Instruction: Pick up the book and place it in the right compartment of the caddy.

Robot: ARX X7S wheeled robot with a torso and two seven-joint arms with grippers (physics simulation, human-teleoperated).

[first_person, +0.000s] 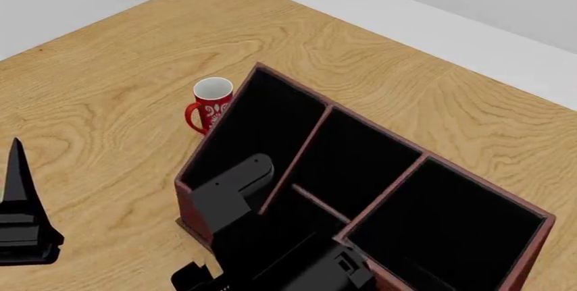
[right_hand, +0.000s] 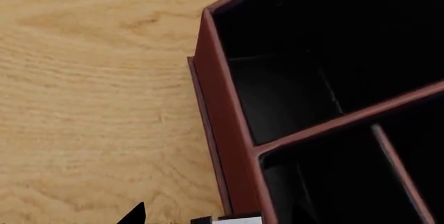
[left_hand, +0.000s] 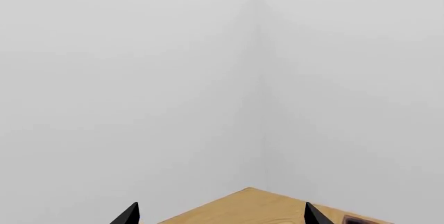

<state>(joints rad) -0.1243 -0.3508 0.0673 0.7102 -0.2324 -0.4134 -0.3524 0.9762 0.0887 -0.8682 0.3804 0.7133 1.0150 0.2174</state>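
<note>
Heads up: left gripper [left_hand: 220, 218] jaws apart, right jaws can't tell, and the right arm [first_person: 230, 193] over the caddy [first_person: 186, 200] could clip a divider [first_person: 298, 156] and shove it.

A light wooden table [first_person: 108, 88] was seen bearing a reddish-brown leather-look caddy [first_person: 532, 250], with a red mug [first_person: 209, 105] at its ten o'clock.

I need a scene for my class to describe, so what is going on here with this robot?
A two-armed robot is working at a wooden table with a reddish-brown caddy and a red mug beside it. Its right arm reaches over the caddy's near end. At the bottom edge of the right wrist view a sliver of white and black shows beside the caddy's wall, possibly the book; whether it is gripped cannot be told. The left gripper sits apart, open, holding nothing.
</note>
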